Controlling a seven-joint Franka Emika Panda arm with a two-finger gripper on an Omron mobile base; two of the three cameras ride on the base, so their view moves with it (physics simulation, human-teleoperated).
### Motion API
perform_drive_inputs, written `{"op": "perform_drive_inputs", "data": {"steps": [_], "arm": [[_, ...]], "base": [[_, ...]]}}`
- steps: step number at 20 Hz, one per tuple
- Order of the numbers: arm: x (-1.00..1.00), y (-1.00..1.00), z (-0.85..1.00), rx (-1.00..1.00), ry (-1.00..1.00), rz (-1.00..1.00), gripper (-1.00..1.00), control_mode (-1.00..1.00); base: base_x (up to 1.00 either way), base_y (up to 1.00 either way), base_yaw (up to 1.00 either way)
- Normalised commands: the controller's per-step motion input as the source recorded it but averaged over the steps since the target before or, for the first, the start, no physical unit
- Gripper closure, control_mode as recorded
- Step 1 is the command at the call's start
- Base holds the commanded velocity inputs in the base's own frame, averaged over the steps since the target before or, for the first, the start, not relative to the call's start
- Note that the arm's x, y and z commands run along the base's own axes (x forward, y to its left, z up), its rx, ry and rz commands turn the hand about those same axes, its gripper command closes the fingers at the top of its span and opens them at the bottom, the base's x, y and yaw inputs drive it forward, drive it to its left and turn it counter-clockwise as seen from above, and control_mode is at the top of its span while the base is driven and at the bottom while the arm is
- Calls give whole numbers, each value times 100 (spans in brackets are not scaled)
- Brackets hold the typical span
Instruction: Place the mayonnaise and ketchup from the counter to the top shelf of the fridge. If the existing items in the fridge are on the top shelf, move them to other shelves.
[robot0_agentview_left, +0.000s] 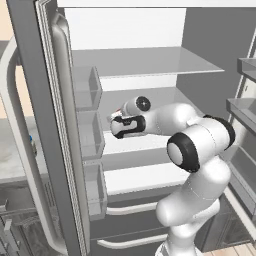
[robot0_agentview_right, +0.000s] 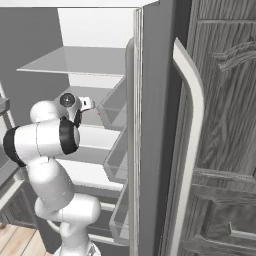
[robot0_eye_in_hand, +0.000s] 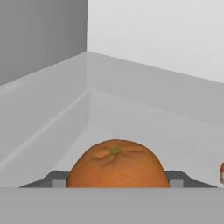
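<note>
Orange (robot0_eye_in_hand: 117, 164) sits between my jaws, which look closed on its sides, inside the open fridge (robot0_agentview_left: 200, 90) above a middle shelf (robot0_agentview_left: 145, 145).

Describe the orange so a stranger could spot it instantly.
Look inside the open fridge, at the shelf the white arm reaches into. The orange sits between the gripper fingertips, round, dimpled, with a green stem mark, the sole orange-coloured ball against grey walls.
</note>
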Motion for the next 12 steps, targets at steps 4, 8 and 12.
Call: {"op": "perform_drive_inputs", "data": {"steps": [4, 8, 12], "arm": [[58, 1, -15, 0, -7, 0, -100, -100], [3, 0, 26, 0, 0, -3, -100, -100], [-1, 0, 79, 0, -1, -4, -100, -100]], "base": [[0, 0, 0], [0, 0, 0], [0, 0, 0]]}}
